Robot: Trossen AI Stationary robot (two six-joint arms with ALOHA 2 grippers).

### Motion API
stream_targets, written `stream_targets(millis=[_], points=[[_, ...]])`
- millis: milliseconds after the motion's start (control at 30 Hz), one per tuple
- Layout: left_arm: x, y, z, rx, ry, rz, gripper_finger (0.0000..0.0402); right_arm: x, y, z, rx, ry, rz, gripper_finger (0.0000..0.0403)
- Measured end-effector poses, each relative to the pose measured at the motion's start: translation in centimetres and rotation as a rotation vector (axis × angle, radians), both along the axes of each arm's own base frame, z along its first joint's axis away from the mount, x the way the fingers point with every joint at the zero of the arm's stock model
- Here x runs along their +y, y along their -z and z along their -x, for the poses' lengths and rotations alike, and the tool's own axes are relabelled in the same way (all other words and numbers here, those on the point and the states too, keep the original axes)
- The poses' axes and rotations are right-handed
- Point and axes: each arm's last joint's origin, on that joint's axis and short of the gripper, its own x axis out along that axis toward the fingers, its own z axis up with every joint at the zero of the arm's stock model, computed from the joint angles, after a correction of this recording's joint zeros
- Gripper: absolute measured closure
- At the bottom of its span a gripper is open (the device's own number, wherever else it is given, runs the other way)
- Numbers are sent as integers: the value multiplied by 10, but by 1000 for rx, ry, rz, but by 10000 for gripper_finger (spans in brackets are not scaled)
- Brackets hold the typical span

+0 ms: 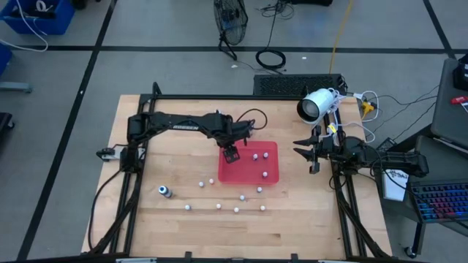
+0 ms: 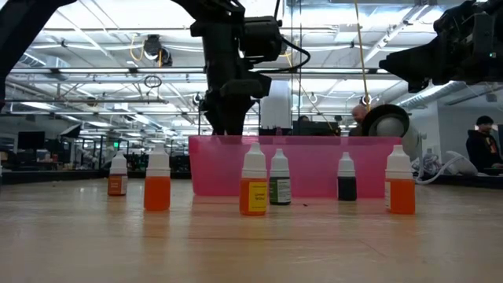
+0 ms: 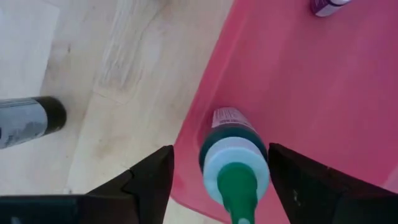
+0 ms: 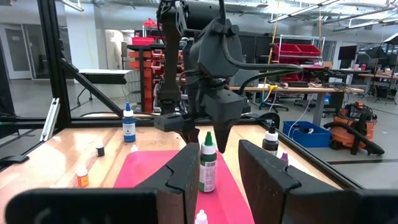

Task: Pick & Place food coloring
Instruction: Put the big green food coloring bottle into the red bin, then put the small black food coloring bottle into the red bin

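Note:
The red tray (image 1: 238, 172) lies mid-table. My left gripper (image 1: 231, 155) hangs over its left part, pointing down, open. A green food coloring bottle (image 3: 233, 155) with a whitish collar and green tip stands upright on the tray floor between the fingers; the right wrist view shows the bottle (image 4: 207, 168) under the gripper too. Three more small bottles (image 1: 264, 174) stand in the tray, one of them purple (image 3: 326, 6). My right gripper (image 1: 301, 149) waits open, level, above the table's right edge, holding nothing. My left gripper's fingers stand on either side of the green bottle, coming from above. One finger (image 3: 155, 177) is plainly clear of it. The other finger (image 3: 292, 177) stands so close to the bottle's collar (image 3: 264, 174) that I cannot tell whether it touches.
Several small bottles (image 1: 236, 210) stand loose on the wood in front of the tray, orange and yellow ones (image 2: 253, 189) nearest the low camera. A blue-tipped bottle stands at the near left. A white camera head (image 1: 316, 105) stands at the far right.

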Motion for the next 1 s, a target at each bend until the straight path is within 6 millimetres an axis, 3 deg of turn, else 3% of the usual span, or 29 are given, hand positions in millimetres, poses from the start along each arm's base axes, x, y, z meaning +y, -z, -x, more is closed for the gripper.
stream_targets(millis=[100, 300, 467, 700, 767, 1000], points=[[-1, -6, 3, -11, 4, 31, 139, 0, 0, 0, 0, 0, 0, 303], [-11, -44, 19, -57, -41, 68, 138, 0, 0, 0, 1, 0, 0, 303], [-48, -70, 29, -111, 96, 60, 139, 0, 0, 0, 1, 0, 0, 303], [-126, -67, 30, -112, 336, 86, 141, 0, 0, 0, 1, 0, 0, 303], [-144, -65, 34, -91, 328, 76, 146, 0, 0, 0, 0, 0, 0, 303], [-163, -59, 60, 67, 76, -29, 175, 0, 0, 0, 0, 0, 0, 303]])
